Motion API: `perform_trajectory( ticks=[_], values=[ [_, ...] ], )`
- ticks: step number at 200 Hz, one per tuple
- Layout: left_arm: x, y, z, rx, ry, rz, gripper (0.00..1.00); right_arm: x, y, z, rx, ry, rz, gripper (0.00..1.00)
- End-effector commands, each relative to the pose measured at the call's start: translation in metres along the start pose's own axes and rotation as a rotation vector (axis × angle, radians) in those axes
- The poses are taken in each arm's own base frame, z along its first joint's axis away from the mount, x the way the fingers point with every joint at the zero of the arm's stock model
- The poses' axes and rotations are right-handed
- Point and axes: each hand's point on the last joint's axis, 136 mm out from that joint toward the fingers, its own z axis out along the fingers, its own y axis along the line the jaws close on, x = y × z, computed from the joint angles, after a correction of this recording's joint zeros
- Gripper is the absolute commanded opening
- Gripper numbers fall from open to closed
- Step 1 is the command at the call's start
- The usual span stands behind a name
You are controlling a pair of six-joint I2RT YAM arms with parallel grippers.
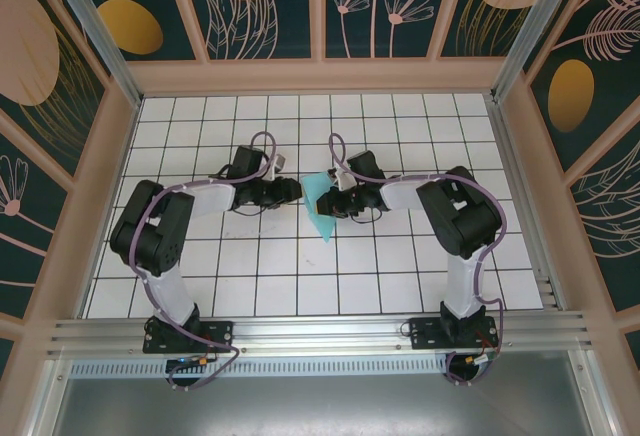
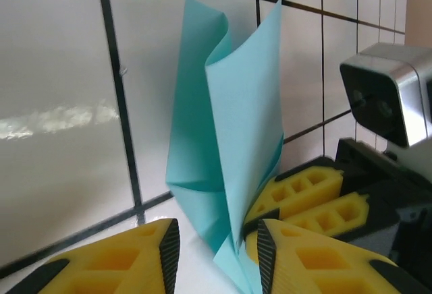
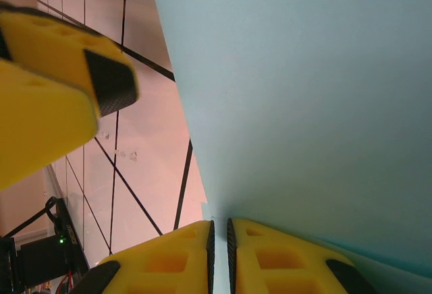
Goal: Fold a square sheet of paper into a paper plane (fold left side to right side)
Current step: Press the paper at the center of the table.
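The paper [image 1: 320, 211] is a thin, plain, light turquoise sheet, folded into a narrow angular shape. In the top view it sits near the middle of the table [image 1: 200, 266], tapering to a point toward the near edge. In the left wrist view the paper [image 2: 229, 139] stands on edge. Two layers meet low down and flare apart at the top, and one upper corner curls over. Its lower tip sits between the parted fingers of the left gripper [image 2: 217, 240]. In the right wrist view the paper [image 3: 304, 105] shows a broad flat face, its edge pinched by the right gripper [image 3: 219, 226].
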Motion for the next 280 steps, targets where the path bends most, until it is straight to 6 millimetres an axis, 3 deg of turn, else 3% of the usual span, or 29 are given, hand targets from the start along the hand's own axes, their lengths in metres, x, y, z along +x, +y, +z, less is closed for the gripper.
perform_trajectory(
  ticks=[1, 38, 73, 101, 132, 165, 216, 280],
  values=[
    [-0.01, -0.009, 0.021, 0.034, 0.018, 0.013, 0.39, -0.002, 0.0, 0.007, 0.007, 0.007, 0.003, 0.18],
    [-0.018, -0.014, 0.036, 0.051, 0.03, 0.018, 0.37, -0.002, 0.0, 0.007, 0.006, 0.008, 0.004, 0.17],
    [-0.021, -0.008, 0.045, 0.033, 0.041, 0.018, 0.18, -0.004, 0.003, 0.002, 0.006, -0.004, -0.003, 0.18],
    [-0.019, -0.004, 0.05, 0.029, 0.061, 0.054, 0.08, -0.008, 0.019, -0.02, -0.008, -0.043, -0.049, 0.24],
    [-0.019, -0.016, 0.053, 0.098, 0.094, 0.137, 0.05, -0.029, 0.002, -0.074, 0.021, -0.153, -0.043, 0.36],
    [-0.02, -0.032, 0.055, 0.191, 0.117, 0.218, 0.05, -0.037, -0.029, -0.101, 0.049, -0.188, -0.031, 0.45],
    [-0.011, -0.043, 0.054, 0.289, 0.149, 0.283, 0.04, -0.045, -0.049, -0.092, 0.018, -0.172, -0.018, 0.46],
    [-0.003, -0.042, 0.052, 0.315, 0.162, 0.3, 0.02, -0.063, -0.042, -0.077, -0.086, -0.164, -0.113, 0.51]
  ],
)
